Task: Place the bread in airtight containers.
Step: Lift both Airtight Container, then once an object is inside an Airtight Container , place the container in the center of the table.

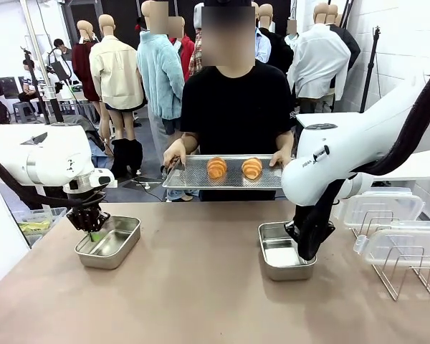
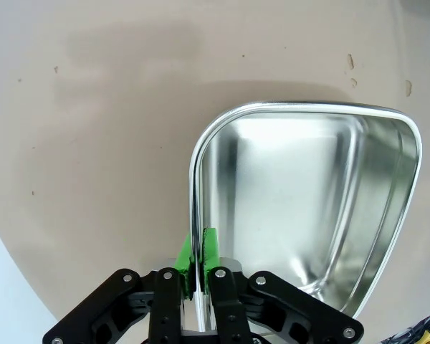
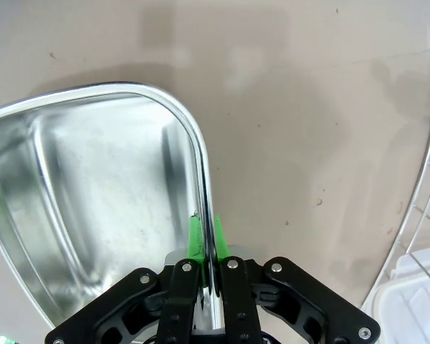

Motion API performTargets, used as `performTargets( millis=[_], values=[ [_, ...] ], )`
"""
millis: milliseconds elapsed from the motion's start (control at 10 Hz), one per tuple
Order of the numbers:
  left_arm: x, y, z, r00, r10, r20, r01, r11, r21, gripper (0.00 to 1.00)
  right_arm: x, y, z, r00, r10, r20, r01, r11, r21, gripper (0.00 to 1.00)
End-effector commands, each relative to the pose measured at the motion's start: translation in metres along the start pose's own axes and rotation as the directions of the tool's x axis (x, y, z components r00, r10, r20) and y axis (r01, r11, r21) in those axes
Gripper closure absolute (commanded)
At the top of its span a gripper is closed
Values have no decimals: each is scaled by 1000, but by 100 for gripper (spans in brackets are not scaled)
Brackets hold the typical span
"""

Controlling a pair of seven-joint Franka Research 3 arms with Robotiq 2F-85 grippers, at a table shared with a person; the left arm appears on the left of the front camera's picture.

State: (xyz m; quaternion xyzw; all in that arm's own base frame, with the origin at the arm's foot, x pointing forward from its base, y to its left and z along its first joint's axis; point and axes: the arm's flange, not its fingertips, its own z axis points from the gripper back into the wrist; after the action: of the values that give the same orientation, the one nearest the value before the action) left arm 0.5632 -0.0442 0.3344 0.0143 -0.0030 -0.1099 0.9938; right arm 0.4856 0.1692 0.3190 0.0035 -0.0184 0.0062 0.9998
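Note:
Two golden ridged bread rolls point(image 1: 216, 168) point(image 1: 251, 168) lie on a perforated metal tray point(image 1: 193, 175) that a person holds with both hands at the table's far edge. A lidless steel container point(image 1: 119, 244) sits on the left of the table; my left gripper point(image 1: 94, 233) is shut on its left wall, green pads point(image 2: 210, 247) pinching the rim point(image 2: 194, 186). A second steel container point(image 1: 276, 254) sits on the right; my right gripper point(image 1: 305, 252) is shut on its right wall, pads point(image 3: 194, 236) clamped on the rim point(image 3: 201, 161). Both containers are empty.
Clear plastic lids point(image 1: 383, 208) and a wire rack point(image 1: 405, 269) lie at the table's right edge; the rack's wire point(image 3: 424, 172) curves close to the right container. A bin point(image 1: 36, 218) stands off the table at left. Bare tabletop point(image 1: 201, 287) lies between and in front of the containers.

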Motion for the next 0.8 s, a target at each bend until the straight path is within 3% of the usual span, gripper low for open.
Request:
performTargets(
  millis=[0, 700],
  values=[
    [0, 0, 0, 1000, -1, 1, 1, 1000, 1, 100, -4, -2, -2, 1000, -6, 22, 5, 1000, 9, 100],
    [0, 0, 0, 1000, -1, 1, 1, 1000, 1, 100, -4, -2, -2, 1000, -6, 22, 5, 1000, 9, 100]
  ],
)
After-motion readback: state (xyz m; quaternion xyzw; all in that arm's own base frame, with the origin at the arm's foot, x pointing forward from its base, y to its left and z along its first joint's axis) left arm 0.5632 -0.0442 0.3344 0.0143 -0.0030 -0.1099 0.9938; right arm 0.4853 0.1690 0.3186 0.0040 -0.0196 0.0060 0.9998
